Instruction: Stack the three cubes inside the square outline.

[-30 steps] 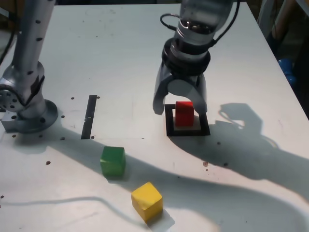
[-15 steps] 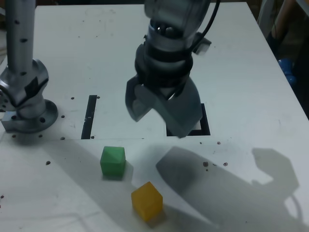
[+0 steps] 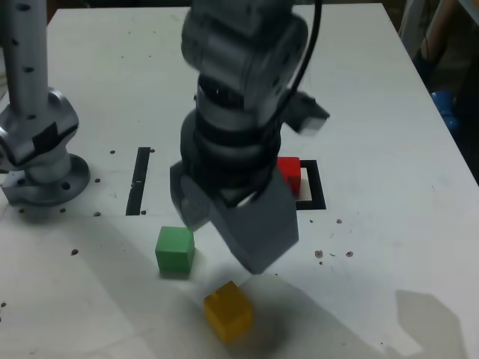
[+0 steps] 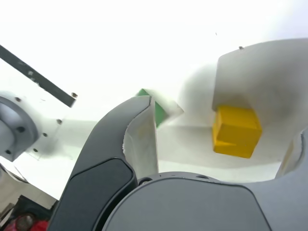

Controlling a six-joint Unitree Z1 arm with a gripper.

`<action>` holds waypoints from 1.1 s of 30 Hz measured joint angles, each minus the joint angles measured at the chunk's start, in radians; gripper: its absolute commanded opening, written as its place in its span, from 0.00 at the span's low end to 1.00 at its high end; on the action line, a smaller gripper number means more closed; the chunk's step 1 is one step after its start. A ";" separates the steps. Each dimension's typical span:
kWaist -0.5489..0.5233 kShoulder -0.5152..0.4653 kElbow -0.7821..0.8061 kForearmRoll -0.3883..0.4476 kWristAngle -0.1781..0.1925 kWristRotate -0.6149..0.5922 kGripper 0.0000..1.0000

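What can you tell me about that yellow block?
The yellow cube is a small, solid-coloured block with flat matt faces and crisp edges; its material cannot be told. It sits on the white table, turned so a corner faces the exterior camera, in the arm's shadow. Nothing touches it. The open gripper hangs just above it, and the wrist view shows it between the fingers. The green cube lies apart, to the exterior view's left.

Arm blocks part of the red cube (image 3: 290, 173) and half the square outline (image 3: 313, 196) in the exterior view. In the wrist view, the green cube (image 4: 159, 111) is mostly behind a finger (image 4: 143, 139).
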 measured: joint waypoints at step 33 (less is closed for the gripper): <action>-0.091 0.156 0.003 -0.146 -0.077 -0.061 0.73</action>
